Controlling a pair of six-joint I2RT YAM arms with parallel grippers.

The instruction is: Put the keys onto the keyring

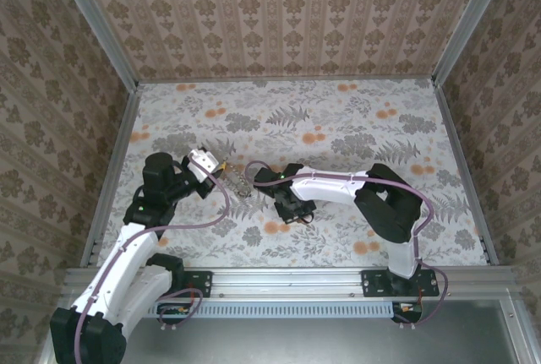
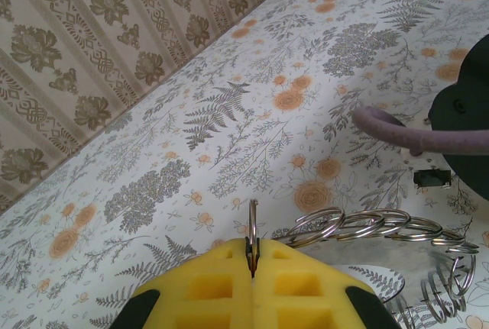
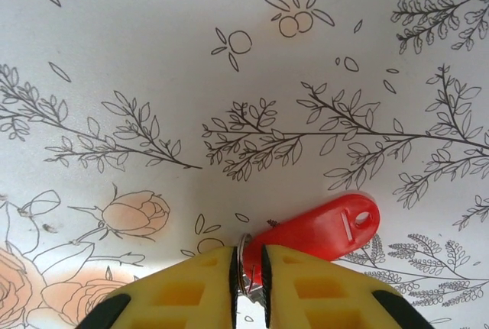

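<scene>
We see the red key half hidden behind the right gripper; the keyring runs off the left wrist view's lower edge.

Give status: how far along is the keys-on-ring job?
Done: the keyring is gripped. In hand: the left gripper is shut on the rim of the keyring, and the right gripper is still open around a red key's metal end. Remaining: threading, since the ring's visible coils carry no red key yet.
</scene>
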